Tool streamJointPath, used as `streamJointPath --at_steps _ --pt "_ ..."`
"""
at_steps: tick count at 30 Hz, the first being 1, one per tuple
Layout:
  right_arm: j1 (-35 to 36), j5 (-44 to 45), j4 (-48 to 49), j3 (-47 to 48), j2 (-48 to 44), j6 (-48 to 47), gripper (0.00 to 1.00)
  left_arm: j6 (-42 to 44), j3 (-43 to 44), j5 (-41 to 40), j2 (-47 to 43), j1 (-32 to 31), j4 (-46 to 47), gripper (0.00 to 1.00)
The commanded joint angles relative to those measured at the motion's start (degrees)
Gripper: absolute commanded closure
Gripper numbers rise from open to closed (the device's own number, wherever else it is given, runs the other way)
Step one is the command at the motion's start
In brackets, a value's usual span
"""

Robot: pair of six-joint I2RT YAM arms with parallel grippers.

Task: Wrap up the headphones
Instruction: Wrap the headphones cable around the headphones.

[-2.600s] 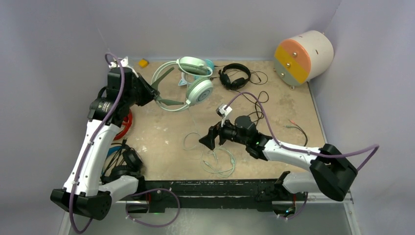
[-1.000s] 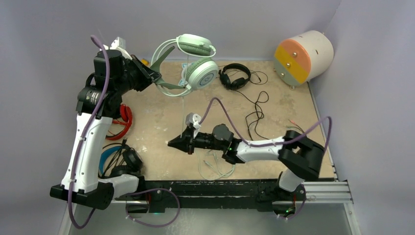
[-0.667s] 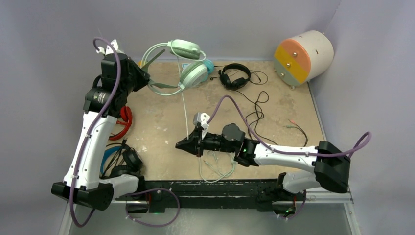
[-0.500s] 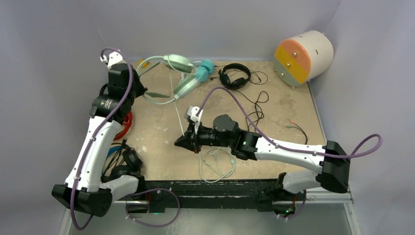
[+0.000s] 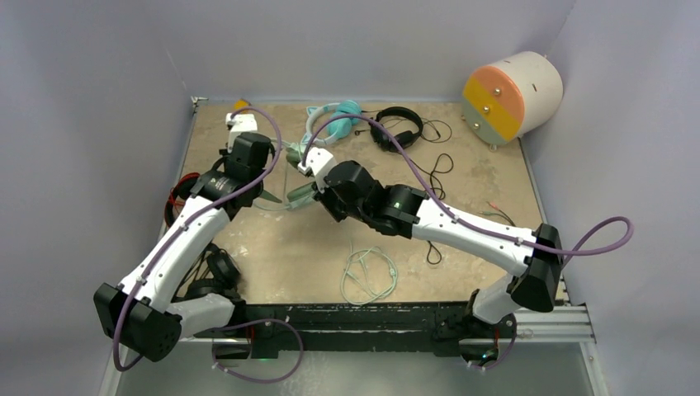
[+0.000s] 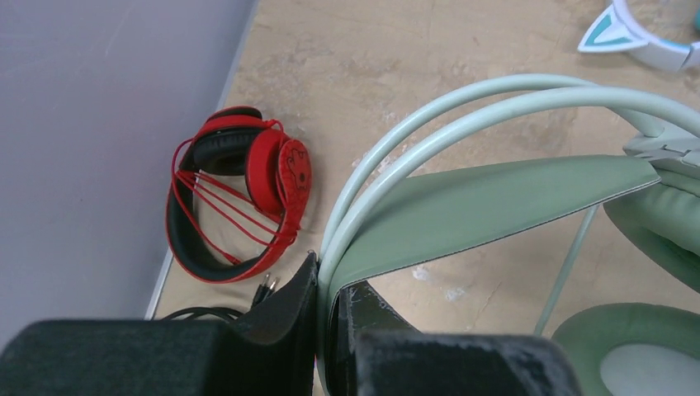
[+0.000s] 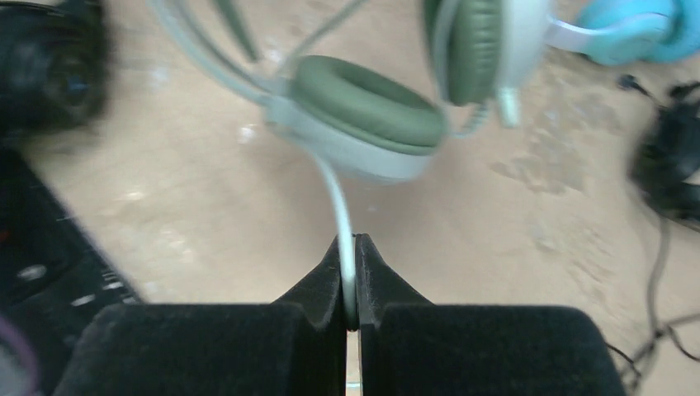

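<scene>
My left gripper (image 6: 328, 268) is shut on the headband of the mint-green headphones (image 6: 487, 198), held above the left middle of the table. One ear cup (image 7: 367, 115) hangs just ahead of my right gripper (image 7: 348, 247), which is shut on the thin mint-green cable (image 7: 338, 194). From above, the two grippers (image 5: 274, 169) (image 5: 307, 194) stand close together and hide most of this headset. The rest of its cable (image 5: 369, 276) lies looped near the front edge. Red headphones (image 6: 239, 198) lie at the left wall.
Teal cat-eared headphones (image 5: 334, 115) and small black headphones (image 5: 396, 128) lie at the back, with thin black cables trailing right. Black headphones with a blue band (image 5: 210, 268) lie front left. A cream drum with an orange face (image 5: 512, 95) stands at the back right corner.
The left arm has brought the mint-green headphones down and forward from high at the back. The right gripper has moved from the front centre up along the cable to the ear cups.
</scene>
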Motion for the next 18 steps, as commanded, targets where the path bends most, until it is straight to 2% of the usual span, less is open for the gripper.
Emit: streamJointPath --at_steps 1,6,10,13,18 --pt "-3.17 11.27 2.60 0.66 -0.45 -5.78 0.99 0.32 -0.32 2.88 -0.51 -0.27 3.76 1.00" --pt "-5.29 10.82 12.70 -3.00 -1.97 -6.85 0.97 -3.40 -0.05 13.97 1.96 -0.30 0.83 1.00" --pt "-5.39 12.68 18.09 -4.41 -1.42 -9.75 0.95 -4.40 -0.78 18.42 2.81 -0.31 0.82 1.00" --pt "-5.60 13.04 18.81 -3.60 -0.24 -11.88 0.86 -4.75 -1.27 19.27 3.75 -0.46 0.43 1.00" --pt "-5.90 10.08 16.34 -1.05 1.95 -12.47 0.85 -6.80 -1.74 19.91 5.44 -0.49 -0.49 1.00"
